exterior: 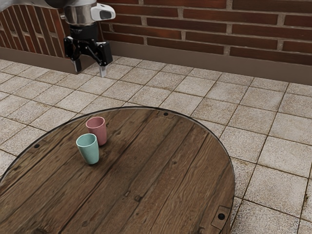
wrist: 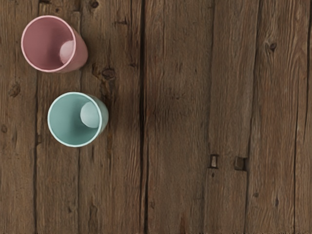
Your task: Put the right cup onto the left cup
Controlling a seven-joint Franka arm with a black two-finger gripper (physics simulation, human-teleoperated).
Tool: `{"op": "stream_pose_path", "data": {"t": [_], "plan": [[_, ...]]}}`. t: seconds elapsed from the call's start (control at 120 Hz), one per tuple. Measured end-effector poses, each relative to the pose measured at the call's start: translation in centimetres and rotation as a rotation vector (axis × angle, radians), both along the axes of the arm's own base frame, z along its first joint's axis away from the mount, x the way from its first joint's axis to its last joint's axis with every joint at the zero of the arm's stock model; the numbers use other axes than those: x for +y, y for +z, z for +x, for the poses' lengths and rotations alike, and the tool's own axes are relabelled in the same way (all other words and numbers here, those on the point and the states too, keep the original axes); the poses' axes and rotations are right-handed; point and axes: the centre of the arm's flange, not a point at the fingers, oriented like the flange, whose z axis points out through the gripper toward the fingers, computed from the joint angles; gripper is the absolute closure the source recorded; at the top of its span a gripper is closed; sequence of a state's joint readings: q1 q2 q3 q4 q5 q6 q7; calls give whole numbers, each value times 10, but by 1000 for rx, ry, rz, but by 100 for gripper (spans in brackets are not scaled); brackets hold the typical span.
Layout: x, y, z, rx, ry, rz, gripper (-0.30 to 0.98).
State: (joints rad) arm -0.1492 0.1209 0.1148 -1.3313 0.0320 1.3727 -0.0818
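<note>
While I watch from my station, the black two-finger gripper (exterior: 89,68) hangs in the air, pointing down, fingers spread apart and nothing between them, well apart from both cups. And there they are, a tapered pink cup (exterior: 97,131) and a tapered teal cup (exterior: 89,150), both upright, mouths up, on the round brown wooden table (exterior: 161,170), over in the exterior view's left half. Teal sits nearer the exterior camera, overlapping pink from that angle, but my wrist view has them side by side, near each other and not touching, with a strip of planking between the two. Neither is stacked in the other. I'm looking right into both mouths from up here, too. Behind the table I've got pale floor tiles (exterior: 273,156) and a red-brown brick wall (exterior: 204,24).
</note>
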Motion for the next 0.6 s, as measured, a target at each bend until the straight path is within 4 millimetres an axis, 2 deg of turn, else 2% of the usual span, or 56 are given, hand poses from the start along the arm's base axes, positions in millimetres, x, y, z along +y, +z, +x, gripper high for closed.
{"op": "stream_pose_path", "data": {"t": [0.075, 0.283, 0.433, 0.517, 0.6], "plan": [[0, -2, 0, 8, 1, -3, 0], [10, -34, 5, 79, 30, -6, 0], [10, -110, 7, 163, 36, 22, 0], [14, -131, 13, 141, 41, 37, 0], [13, -158, 29, 120, 42, 48, 0]]}}
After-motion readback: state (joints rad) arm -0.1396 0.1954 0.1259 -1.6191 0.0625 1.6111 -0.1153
